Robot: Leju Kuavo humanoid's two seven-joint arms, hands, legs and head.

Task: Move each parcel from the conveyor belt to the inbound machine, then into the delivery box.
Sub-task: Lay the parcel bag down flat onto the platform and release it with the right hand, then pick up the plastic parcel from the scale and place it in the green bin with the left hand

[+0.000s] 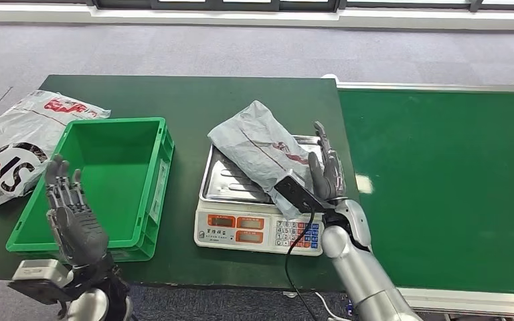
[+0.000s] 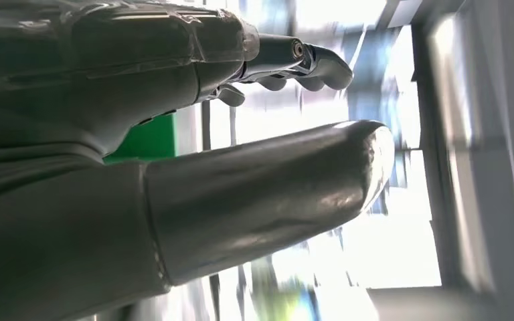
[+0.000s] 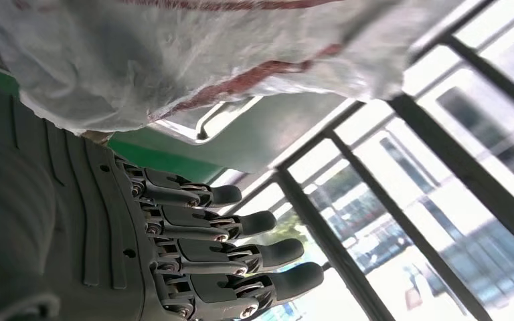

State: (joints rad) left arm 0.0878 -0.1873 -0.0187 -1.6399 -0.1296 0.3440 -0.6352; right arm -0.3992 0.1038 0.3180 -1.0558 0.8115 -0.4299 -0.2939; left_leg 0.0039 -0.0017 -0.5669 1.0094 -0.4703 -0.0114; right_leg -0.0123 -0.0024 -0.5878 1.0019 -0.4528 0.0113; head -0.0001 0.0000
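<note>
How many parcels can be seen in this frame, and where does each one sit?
2. A grey parcel lies on the scale, beside the right hand. A white printed parcel lies on the table left of the green box, which looks empty.

robot hand (image 3: 174, 254) fingers apart, empty | parcel (image 3: 194, 60) on scale tray (image 3: 241, 144)

Grey parcel (image 1: 262, 152) lies tilted on scale tray (image 1: 218, 178).

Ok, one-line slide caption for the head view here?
Grey parcel resting on the weighing scale, right hand open beside it, left hand raised open by the empty green crate.
</note>
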